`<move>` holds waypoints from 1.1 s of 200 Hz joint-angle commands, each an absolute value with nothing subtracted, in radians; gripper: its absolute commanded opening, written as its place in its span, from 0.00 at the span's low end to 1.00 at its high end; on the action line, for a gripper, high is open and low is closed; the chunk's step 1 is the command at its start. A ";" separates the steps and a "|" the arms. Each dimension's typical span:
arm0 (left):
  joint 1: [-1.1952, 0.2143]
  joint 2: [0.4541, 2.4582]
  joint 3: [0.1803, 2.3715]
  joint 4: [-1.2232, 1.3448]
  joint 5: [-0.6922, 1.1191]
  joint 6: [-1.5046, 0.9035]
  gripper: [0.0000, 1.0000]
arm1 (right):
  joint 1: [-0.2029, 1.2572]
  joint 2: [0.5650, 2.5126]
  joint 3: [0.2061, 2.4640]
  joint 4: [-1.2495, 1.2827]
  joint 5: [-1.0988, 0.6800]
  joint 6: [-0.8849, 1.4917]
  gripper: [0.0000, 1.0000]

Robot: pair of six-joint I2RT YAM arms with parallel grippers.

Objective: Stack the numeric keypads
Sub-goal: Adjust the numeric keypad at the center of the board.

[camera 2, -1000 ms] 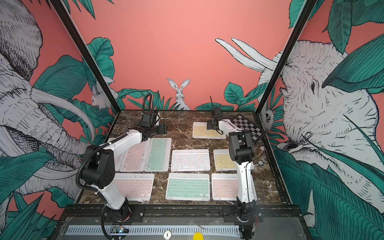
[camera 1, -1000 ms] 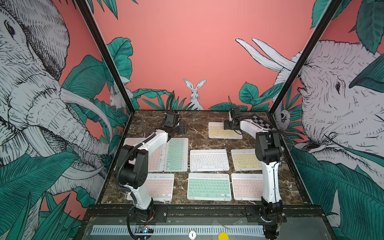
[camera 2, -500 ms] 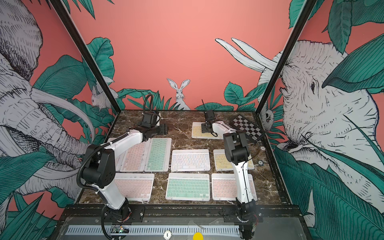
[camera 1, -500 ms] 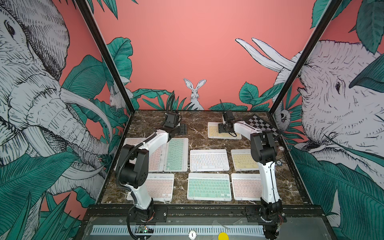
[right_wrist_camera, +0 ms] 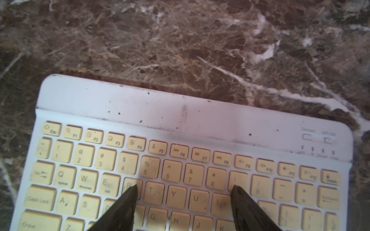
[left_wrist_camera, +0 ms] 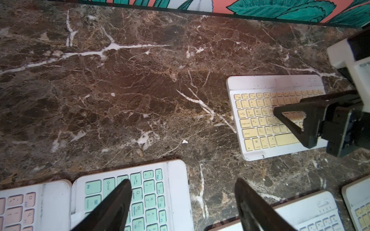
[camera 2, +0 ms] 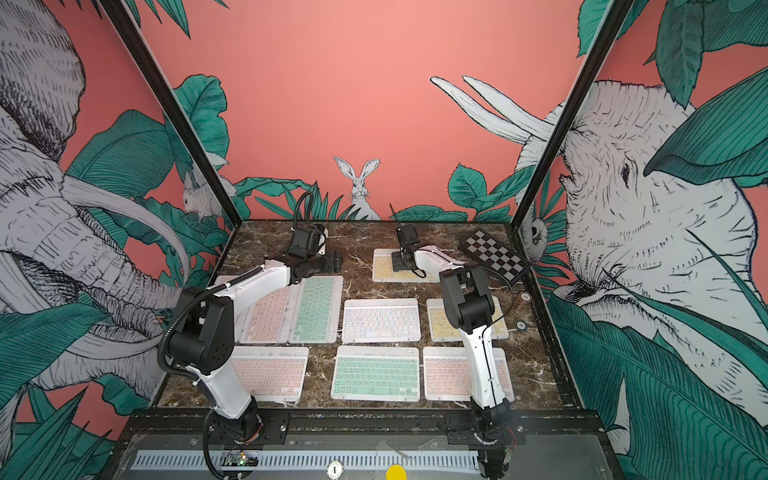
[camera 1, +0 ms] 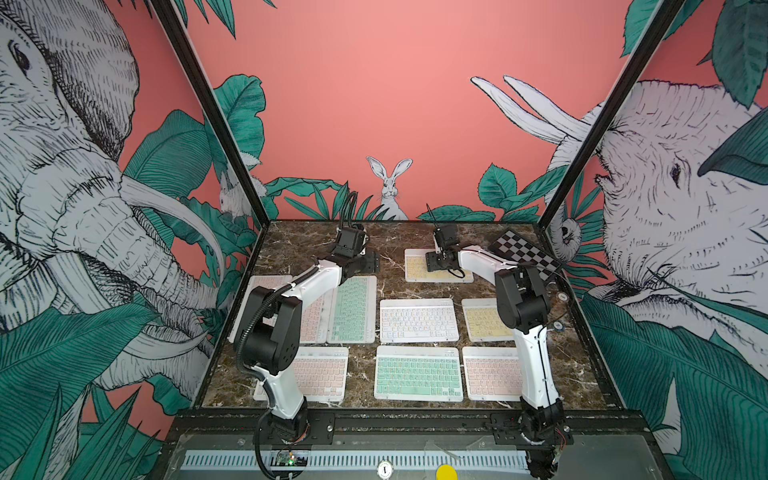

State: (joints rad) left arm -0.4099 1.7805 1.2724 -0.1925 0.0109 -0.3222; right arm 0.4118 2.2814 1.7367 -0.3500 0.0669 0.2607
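Several white-framed numeric keypads lie flat on the marble table. My right gripper (right_wrist_camera: 184, 187) is open low over the back yellow keypad (right_wrist_camera: 180, 120), its fingertips spread above the key rows. It also shows in both top views (camera 1: 432, 262) (camera 2: 397, 262), over that yellow keypad (camera 1: 415, 268). My left gripper (left_wrist_camera: 183, 181) is open and empty, with one finger above the far end of the lengthwise mint keypad (left_wrist_camera: 152, 192) and the other above bare marble. A top view shows that left gripper (camera 1: 368, 264) at the mint keypad's (camera 1: 353, 307) far end.
A pink keypad (camera 1: 316, 316) lies beside the mint one, partly under my left arm. White (camera 1: 417, 320) and yellow (camera 1: 482, 320) keypads fill the middle row; pink (camera 1: 320, 374), mint (camera 1: 417, 372) and pink (camera 1: 490, 372) fill the front. A checkered board (camera 1: 523, 253) sits back right.
My right gripper has swung left across the back yellow keypad, toward its middle. The left arm has hardly moved, but the yellow keypad has shifted left and a little toward the front.
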 commanded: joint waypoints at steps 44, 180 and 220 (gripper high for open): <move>-0.465 1.832 1.289 -0.206 0.044 -0.341 0.82 | 0.469 2.213 1.613 -0.345 -0.035 0.377 0.72; -0.554 2.071 1.511 -0.254 0.094 -0.350 0.78 | 0.238 1.971 1.393 -0.329 0.007 0.301 0.75; -0.557 2.107 1.532 -0.262 0.086 -0.363 0.75 | 0.237 2.014 1.399 -0.326 -0.010 0.294 0.74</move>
